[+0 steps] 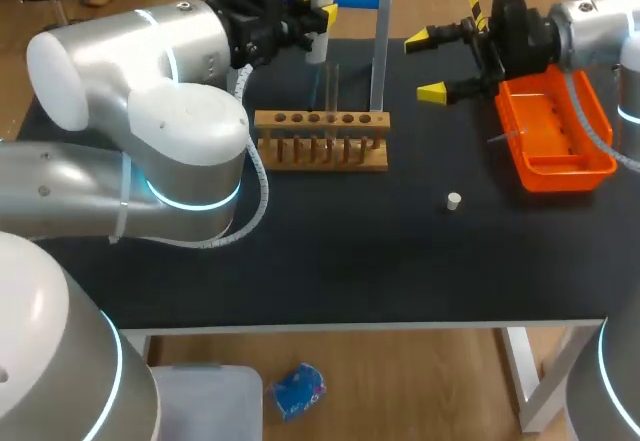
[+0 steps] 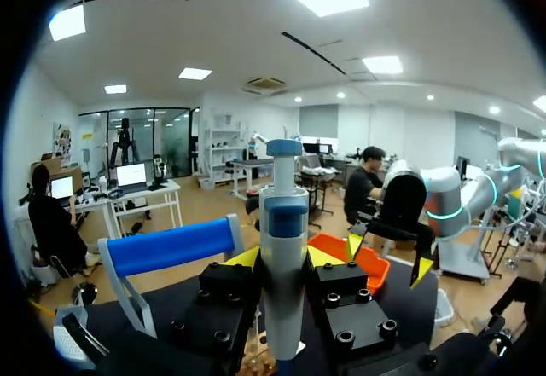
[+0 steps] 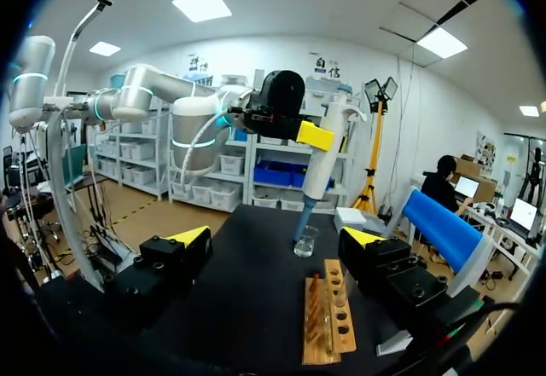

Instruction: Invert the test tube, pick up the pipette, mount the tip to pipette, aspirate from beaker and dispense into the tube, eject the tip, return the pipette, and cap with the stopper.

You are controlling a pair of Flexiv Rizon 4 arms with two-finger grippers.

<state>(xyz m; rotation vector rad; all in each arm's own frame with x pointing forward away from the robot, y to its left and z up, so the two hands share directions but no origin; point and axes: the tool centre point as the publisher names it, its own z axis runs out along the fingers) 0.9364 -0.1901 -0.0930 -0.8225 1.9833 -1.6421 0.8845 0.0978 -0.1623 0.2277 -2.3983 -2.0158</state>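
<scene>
Left hand (image 2: 284, 261) clamped on the white-and-blue plastic pipette (image 2: 283, 214), which stands upright with a yellow fingertip on either side of its barrel. From the right wrist view, the pipette's lower end only lines up with a small clear glass beaker (image 3: 305, 241) farther off; it hangs in the air above the worktop.

Wooden tube rack (image 1: 320, 141) on the black worktop (image 1: 330, 261), just beside the beaker, below the left hand. A clear test tube (image 1: 331, 86) stands in it.

Right hand (image 1: 428, 65) spread wide and empty, raised over the worktop. Orange plastic tray (image 1: 560, 151) lies just beside it. Small white stopper (image 1: 454, 200) lies on the worktop below the right hand, apart from rack and tray.
</scene>
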